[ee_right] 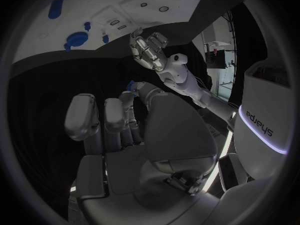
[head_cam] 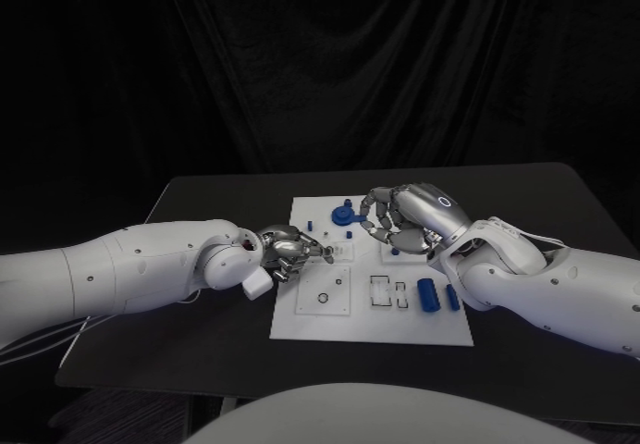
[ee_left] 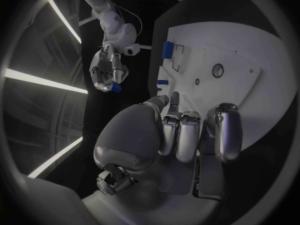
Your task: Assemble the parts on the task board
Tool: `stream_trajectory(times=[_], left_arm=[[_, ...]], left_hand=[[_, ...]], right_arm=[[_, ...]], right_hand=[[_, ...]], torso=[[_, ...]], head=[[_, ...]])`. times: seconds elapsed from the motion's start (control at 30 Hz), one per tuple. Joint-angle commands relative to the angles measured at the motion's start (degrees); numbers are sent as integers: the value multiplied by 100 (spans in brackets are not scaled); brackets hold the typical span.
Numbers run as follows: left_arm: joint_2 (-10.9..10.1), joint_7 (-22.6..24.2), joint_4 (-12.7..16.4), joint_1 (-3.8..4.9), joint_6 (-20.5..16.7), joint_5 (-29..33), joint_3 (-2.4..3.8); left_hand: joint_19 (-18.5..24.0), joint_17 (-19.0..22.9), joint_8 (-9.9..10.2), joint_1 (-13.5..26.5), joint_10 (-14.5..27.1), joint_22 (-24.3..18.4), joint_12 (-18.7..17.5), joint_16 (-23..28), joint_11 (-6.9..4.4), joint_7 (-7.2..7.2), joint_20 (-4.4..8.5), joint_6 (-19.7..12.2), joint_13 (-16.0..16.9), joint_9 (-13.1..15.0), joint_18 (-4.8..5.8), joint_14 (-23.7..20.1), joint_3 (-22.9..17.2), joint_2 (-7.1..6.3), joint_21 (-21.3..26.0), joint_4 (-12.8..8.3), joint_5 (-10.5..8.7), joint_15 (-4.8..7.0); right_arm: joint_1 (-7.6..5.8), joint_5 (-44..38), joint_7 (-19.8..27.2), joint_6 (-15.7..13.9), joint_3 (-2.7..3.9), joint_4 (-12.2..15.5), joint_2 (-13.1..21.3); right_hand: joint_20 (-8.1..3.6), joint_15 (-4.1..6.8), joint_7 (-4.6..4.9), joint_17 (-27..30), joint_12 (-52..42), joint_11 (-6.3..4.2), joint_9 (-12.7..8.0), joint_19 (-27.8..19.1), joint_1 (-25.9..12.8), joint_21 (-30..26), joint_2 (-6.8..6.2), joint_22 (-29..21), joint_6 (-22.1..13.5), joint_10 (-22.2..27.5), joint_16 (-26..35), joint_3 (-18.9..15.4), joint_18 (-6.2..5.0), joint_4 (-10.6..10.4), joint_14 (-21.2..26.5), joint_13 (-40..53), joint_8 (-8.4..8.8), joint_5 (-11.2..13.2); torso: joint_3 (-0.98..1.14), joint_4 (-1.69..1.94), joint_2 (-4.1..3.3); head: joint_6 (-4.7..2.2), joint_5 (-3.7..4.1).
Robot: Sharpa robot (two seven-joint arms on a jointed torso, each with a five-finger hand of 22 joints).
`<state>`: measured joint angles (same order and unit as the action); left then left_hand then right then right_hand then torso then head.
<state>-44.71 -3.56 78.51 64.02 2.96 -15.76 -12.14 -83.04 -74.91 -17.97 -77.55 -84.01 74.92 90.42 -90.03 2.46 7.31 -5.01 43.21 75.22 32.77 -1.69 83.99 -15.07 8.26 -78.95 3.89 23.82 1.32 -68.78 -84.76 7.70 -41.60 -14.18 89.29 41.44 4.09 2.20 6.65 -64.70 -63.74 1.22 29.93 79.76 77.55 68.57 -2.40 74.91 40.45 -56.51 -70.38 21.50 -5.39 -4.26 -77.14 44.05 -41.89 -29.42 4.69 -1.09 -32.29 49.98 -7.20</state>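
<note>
I judge assembly partway: right robot hand [head_cam: 400, 222] pinches a blue part [ee_left: 116, 87], left robot hand [head_cam: 287, 250] curled empty, blue cylinders [head_cam: 428, 296] loose on task board [head_cam: 400, 324]

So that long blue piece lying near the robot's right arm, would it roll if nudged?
Probably. The long blue piece looks rounded like a cylinder and lies flat on the smooth white board, so a sideways push might roll it. It looks stiff, small and likely light.
</note>
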Motion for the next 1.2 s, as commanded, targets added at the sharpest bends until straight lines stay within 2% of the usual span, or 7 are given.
stream_trajectory(times=[0.03,0.1,0.27,0.6,0.83,1.07,1.2], left_arm=[[89,-292,-152,11,-302,-364,5],[154,43,-301,10,-226,-280,5],[208,749,-382,9,129,350,5],[123,1300,-142,7,1090,1487,5],[-38,1286,156,4,1528,2008,5],[-135,1013,341,3,1741,2549,4],[-174,741,394,2,1820,2681,4]], left_hand=[[-14,-1509,-21,182,-599,1117,-42,3,81,75,-69,-201,1478,9,-115,601,-91,-5,22,193,-153,-98],[-84,-1509,-107,628,-599,1156,-42,3,93,73,-102,-228,1478,23,-88,601,140,-45,-84,673,-615,-123],[-174,-1509,-217,1010,-599,1217,-42,3,71,31,-110,-138,1478,-36,-51,601,457,-84,-241,1234,-993,-115],[-206,-1509,-248,1954,-599,1257,-42,3,73,22,-118,-25,1478,-287,-23,601,1491,26,-350,1279,-1533,-128],[-210,-1509,-186,1790,-599,1266,-42,3,88,41,-139,2,1478,-423,-16,601,1709,88,-383,1264,-1233,-145],[-185,-1509,-139,1518,-599,1259,-42,3,88,38,-146,61,1478,-562,-22,601,1841,210,-369,1222,-611,-149],[-164,-1509,-95,1259,-599,1250,-42,3,82,35,-143,66,1478,-647,-28,601,1811,249,-350,1124,-9,-143]], right_arm=[[40,-55,7,-40,2,-37,7],[60,-55,13,-40,2,-88,-14],[107,-55,50,-50,2,-153,-46],[218,-55,303,-50,3,-202,-42],[266,-55,483,-113,3,-219,-53],[293,-55,620,-147,3,-225,-73],[304,-55,720,-211,3,-206,-68]], right_hand=[[11,-8,-135,-5,-37,4,220,38,60,19,5,909,177,-48,-18,-2,77,13,-34,4,-77,16],[10,-7,-136,-4,-35,3,216,38,60,20,2,909,181,-52,-18,-2,77,12,-36,3,-73,26],[9,-6,-137,-7,-33,2,211,42,62,28,-2,911,188,-57,-20,-2,79,11,-40,2,-67,39],[5,-2,-142,-7,-26,-2,191,49,70,50,-18,915,213,-67,-19,-4,83,9,-47,-3,-48,91],[2,0,-146,-26,-29,-5,175,67,76,93,-28,926,235,-85,-32,-4,92,4,-60,7,-32,133],[1,1,-148,-31,-27,-7,169,71,79,105,-28,930,242,-87,-35,-3,94,2,-64,4,-26,148],[1,1,-149,-41,-26,-8,165,75,84,116,-27,932,247,-91,-43,-1,97,1,-69,5,-22,159]], torso=[[-5,-6,3],[-5,-3,-5],[-2,-9,-5],[-8,-4,95],[-39,6,181],[-59,13,221],[-63,11,233]], head=[[-137,-39],[-246,-42],[-402,-10],[-404,55],[-268,53],[-157,27],[-102,20]])
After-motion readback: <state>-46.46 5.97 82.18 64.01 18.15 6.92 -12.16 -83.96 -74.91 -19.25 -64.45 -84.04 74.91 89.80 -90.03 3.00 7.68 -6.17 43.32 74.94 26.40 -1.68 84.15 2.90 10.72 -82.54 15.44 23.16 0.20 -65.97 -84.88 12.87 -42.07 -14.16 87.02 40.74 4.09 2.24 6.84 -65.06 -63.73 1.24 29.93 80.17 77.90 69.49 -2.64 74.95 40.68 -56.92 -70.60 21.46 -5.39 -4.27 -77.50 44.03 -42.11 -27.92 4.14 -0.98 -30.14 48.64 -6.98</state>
